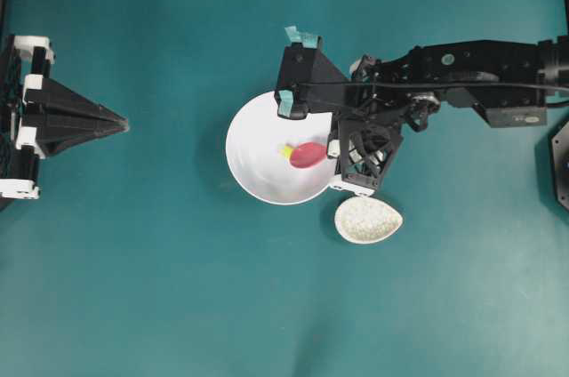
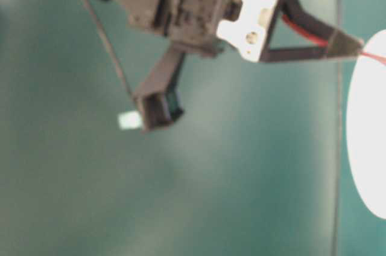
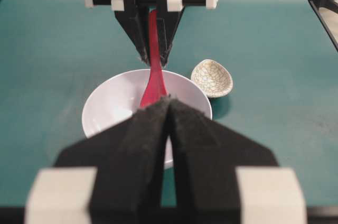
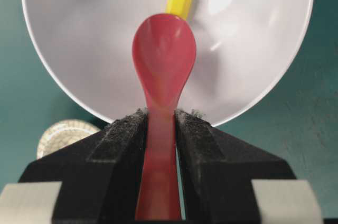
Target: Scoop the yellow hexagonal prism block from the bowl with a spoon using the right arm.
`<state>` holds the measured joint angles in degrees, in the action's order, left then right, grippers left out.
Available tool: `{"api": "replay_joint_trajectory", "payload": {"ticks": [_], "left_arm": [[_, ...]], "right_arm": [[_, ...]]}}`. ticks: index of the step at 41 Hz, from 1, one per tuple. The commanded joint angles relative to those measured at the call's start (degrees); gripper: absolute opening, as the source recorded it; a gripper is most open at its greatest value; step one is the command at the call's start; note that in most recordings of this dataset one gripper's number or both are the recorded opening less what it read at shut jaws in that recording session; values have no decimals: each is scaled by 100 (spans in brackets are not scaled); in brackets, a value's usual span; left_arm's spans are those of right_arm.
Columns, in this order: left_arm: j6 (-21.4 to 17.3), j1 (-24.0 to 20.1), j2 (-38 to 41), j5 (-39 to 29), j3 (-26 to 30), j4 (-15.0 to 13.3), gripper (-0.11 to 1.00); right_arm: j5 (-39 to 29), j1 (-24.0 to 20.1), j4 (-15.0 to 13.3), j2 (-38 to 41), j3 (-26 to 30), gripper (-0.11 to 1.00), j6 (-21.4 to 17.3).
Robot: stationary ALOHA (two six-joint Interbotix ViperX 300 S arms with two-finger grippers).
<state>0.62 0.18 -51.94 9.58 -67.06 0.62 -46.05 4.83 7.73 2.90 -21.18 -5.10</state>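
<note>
The white bowl [image 1: 253, 141] stands at mid-table. The tiny yellow hexagonal prism block [image 4: 178, 3] lies on its floor. My right gripper [image 4: 161, 115] is shut on the handle of the pink-red spoon [image 4: 163, 49]. The oval scoop reaches into the bowl, and its tip is right against the block [image 1: 286, 152]. From above, the right gripper [image 1: 334, 151] hangs over the bowl's right rim, with the spoon [image 1: 308, 155] pointing left. My left gripper [image 1: 123, 124] rests far to the left, shut and empty. Its tips [image 3: 170, 100] point at the bowl [image 3: 111, 102].
A small speckled spoon rest [image 1: 367, 220] lies just below and right of the bowl, close under the right arm. The right arm's teal-taped camera mount [image 1: 300, 36] overhangs the bowl's upper rim. Teal tabletop surrounds the dishes.
</note>
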Motion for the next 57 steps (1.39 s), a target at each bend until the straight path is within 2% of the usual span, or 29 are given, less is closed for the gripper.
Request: {"api": "replay_joint_trajectory", "payload": {"ticks": [1,27,45,57], "left_arm": [[0,0,35,62,79,18,-1],[0,0,35,62,79,18,-1],[0,0,35,53,70,18,-1],[0,9,35,44,79,18,-1]], "right_arm": [[44,0,9,9,70,24,0],[1090,-9,-70,211,35,24,88],[2303,-9,-114,202,-404,24,44],[2936,-9,-114,-132,-738,24,35]]}}
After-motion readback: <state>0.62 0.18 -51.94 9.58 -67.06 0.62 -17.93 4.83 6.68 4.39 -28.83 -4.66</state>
